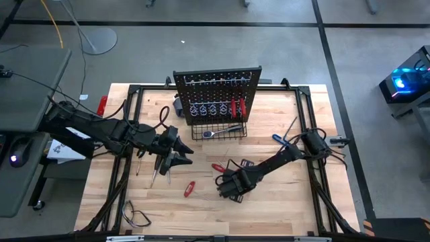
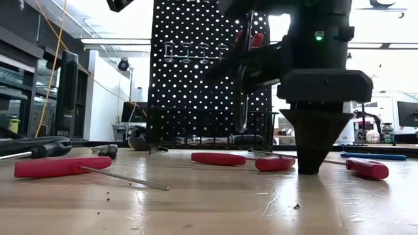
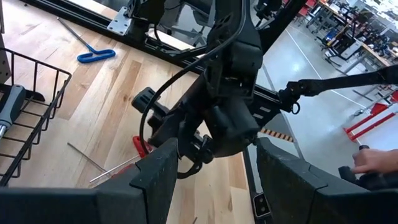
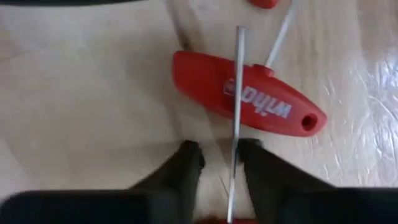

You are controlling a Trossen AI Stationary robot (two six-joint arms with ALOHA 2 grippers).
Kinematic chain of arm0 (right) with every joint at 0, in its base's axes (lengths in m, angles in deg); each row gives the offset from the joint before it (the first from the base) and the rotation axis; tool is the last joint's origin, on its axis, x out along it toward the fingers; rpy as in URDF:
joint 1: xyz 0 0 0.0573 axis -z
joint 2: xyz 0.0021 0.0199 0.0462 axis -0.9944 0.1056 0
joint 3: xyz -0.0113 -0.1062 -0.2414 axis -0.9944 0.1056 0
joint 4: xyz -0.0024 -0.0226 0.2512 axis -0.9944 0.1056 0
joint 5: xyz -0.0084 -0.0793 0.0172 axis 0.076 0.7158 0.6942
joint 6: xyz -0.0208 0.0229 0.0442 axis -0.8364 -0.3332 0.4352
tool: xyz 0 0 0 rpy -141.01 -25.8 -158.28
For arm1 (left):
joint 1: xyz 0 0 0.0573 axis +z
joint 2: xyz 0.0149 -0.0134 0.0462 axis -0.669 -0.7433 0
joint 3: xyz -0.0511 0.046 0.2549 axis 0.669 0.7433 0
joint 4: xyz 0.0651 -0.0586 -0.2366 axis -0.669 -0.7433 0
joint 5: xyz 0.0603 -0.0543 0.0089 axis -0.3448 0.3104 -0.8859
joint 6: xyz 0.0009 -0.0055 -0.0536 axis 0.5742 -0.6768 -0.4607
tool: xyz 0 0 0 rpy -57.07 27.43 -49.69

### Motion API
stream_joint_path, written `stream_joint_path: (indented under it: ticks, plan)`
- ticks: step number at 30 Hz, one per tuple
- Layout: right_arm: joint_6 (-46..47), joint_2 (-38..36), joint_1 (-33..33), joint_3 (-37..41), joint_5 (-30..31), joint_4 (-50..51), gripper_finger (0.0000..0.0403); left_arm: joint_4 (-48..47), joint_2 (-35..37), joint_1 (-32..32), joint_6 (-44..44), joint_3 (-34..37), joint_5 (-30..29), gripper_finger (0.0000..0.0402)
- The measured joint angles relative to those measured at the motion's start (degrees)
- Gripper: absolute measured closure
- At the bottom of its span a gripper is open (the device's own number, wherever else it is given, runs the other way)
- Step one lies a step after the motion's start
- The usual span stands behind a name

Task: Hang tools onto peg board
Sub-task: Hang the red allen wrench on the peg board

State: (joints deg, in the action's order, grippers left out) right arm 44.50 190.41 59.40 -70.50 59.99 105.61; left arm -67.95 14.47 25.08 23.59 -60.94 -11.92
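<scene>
Right wrist view puts you directly over the work: the right gripper (image 4: 219, 152) points straight down at the wooden table (image 4: 87, 93), its fingers narrowly parted around a thin steel shaft (image 4: 237, 87) that runs up between them and across a red T-handle driver (image 4: 249, 93) lying flat beneath. Whether the pads actually pinch that shaft, you cannot tell from here. The vertical approach looks chosen to take a slim tool lying flat on the table.

From above, you see the right gripper (image 1: 232, 186) low at the table's front centre, with another small red tool (image 1: 190, 189) just beside it and a blue T-handle tool (image 1: 282, 139) well apart, toward the right. The peg board (image 1: 216, 82) stands upright at the far edge, red-handled tools (image 1: 238, 107) already hanging on its hooks, a silver ratchet (image 1: 220, 132) lying in the wire basket (image 1: 232, 136) at its base.

Your left gripper (image 1: 176, 153) waits left of centre with its fingers (image 3: 165, 171) spread apart and nothing between them, aimed toward the right arm. More screwdrivers (image 1: 158, 171) lie just below it, still to be hung.
</scene>
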Motion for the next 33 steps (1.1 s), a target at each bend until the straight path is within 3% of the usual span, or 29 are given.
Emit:
stream_joint_path:
  ticks: [3,11,14,20,28,33]
  plan:
    - [-0.2,0.6,-0.1,0.0,-1.9,-1.1,0.0381,0.0,0.1,0.0,0.1,0.0,0.0,0.0202]
    - [1.0,-4.3,-1.5,-2.7,-1.4,5.1,0.0401,3.0,3.2,0.0,3.5,0.0,-0.5,0.0202]
    - [1.2,-8.5,-1.5,-5.8,1.5,7.7,0.0401,4.6,4.1,0.1,5.0,0.0,-1.6,0.0202]
    - [7.0,-15.8,-0.6,-13.2,14.2,9.0,0.0402,9.9,4.0,0.1,6.3,0.0,-2.8,0.0202]
    - [12.5,-21.9,1.3,-24.0,42.2,0.9,0.0402,17.9,2.6,-0.3,20.7,-0.9,-10.6,0.0200]
    - [9.0,-22.1,2.9,-27.4,48.0,-8.4,0.0402,18.0,-0.2,-0.4,33.0,-5.3,-13.7,0.0183]
